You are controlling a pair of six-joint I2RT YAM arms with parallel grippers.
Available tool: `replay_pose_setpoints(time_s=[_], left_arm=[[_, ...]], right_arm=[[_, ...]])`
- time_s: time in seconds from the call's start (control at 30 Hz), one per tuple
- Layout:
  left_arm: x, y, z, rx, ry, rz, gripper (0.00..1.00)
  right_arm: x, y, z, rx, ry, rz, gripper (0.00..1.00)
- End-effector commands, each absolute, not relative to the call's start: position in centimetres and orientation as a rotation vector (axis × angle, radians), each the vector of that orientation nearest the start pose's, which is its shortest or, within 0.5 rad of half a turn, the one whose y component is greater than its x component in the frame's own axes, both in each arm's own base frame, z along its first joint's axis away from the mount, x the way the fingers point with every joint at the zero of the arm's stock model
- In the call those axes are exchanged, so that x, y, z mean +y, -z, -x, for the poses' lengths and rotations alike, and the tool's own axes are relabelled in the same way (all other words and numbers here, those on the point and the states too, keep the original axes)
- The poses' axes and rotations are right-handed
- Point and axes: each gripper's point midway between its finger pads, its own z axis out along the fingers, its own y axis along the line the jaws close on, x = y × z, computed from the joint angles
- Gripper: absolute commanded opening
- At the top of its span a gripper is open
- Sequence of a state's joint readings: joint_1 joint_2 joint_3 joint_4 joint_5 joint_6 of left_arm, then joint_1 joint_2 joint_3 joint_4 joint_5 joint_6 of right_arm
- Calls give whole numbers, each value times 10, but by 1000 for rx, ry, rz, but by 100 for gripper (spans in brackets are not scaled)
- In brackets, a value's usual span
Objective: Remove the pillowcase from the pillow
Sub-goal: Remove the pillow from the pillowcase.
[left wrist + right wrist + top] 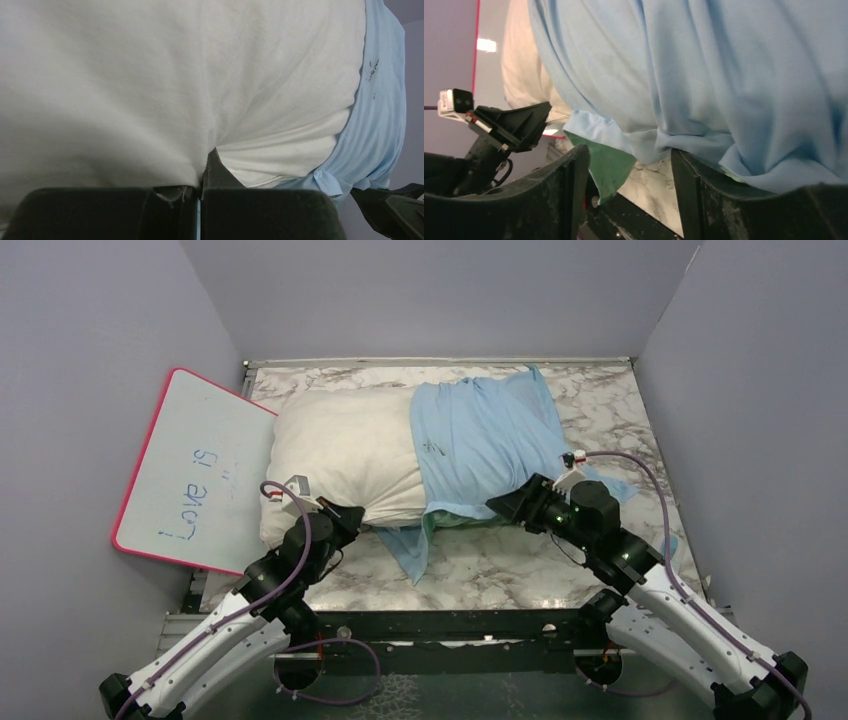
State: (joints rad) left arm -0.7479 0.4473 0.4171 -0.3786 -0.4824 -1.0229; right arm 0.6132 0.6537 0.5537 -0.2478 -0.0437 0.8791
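Our left claw [200, 202] is clamped shut on a pinch of cream fabric at the near side of the pillow [340, 445]. We take this as an anchor that keeps the pillow from travelling when the cover is pulled.

Our right claw [629, 156] stands open, its jaws apart with bare marble showing between them. The gathered hem of the pillowcase [490, 435] drapes onto its right-hand finger but is not gripped. We judge that it is placed to take a fresh bite of cloth and draw it toward the right edge.

The pillowcase covers only the right half of the pillow and is bunched in folds toward the far right corner. The left half lies bare. A loose flap trails toward the near edge around the middle, showing a little teal-green lining. We would call the task roughly half done.

The surface [500, 575] is marble-patterned, and the pillow lies across its far half. A pink-framed whiteboard [195, 475] with handwriting leans at the left edge. Plain lilac-grey walls [440, 290] close in on three sides.
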Motion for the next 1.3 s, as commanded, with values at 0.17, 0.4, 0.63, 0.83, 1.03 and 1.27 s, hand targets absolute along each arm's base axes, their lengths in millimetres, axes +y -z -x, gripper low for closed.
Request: replay_pose_setpoints(time_s=[0.17, 0.4, 0.63, 0.83, 1.03, 1.27], left_arm=[[-131, -179, -223, 1829, 738, 614, 0], [-132, -180, -221, 1825, 754, 615, 0], [-130, -183, -221, 1839, 723, 593, 0], [-114, -179, -220, 1842, 631, 634, 0], [-91, -184, -214, 1800, 563, 658, 0], [-98, -186, -214, 1804, 600, 649, 0]], right_arm=[[242, -185, -206, 2124, -1275, -204, 80], [241, -186, -222, 2076, -1235, -294, 67], [196, -185, -246, 2059, -893, -427, 5], [113, -187, -252, 1982, -409, -546, 1], [60, -197, -250, 1904, -83, -502, 1], [138, -211, -240, 2009, -544, -304, 6]])
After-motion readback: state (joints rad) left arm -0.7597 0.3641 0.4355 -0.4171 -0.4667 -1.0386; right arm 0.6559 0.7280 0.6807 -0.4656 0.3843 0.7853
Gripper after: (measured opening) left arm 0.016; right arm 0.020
